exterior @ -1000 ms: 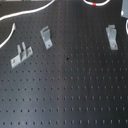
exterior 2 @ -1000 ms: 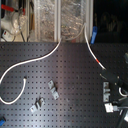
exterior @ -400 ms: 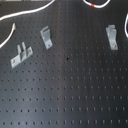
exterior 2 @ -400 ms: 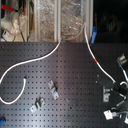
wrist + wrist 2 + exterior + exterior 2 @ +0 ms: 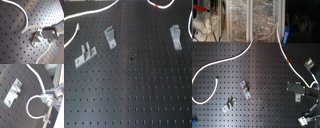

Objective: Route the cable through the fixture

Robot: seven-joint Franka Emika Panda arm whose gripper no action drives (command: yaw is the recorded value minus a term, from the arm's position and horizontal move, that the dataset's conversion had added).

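Note:
The white cable (image 5: 222, 62) runs from a loop at the second exterior view's left, up over the board's far edge, then down past its red band (image 5: 288, 60) toward the gripper (image 5: 296, 92) at the right. In both wrist views the cable (image 5: 31, 28) (image 5: 37, 76) runs in at the fingers and comes out the other side, so the gripper (image 5: 46, 32) (image 5: 46, 97) looks shut on it. A grey bracket (image 5: 37, 38) (image 5: 13, 90) stands close beside the fingers. The first exterior view shows the cable (image 5: 94, 12) and red band (image 5: 159, 5) along the far edge, with no gripper.
Three grey brackets stand on the black perforated board (image 5: 134, 95): two toward the first exterior view's left (image 5: 82, 55) (image 5: 110, 36) and one at its right (image 5: 176, 36). Clutter and clear plastic (image 5: 252, 20) lie behind the board in the second exterior view.
In the second exterior view the gripper has shifted a little leftward at the board's right side. The brackets in the first exterior view have not moved, but the cable has shifted a little.

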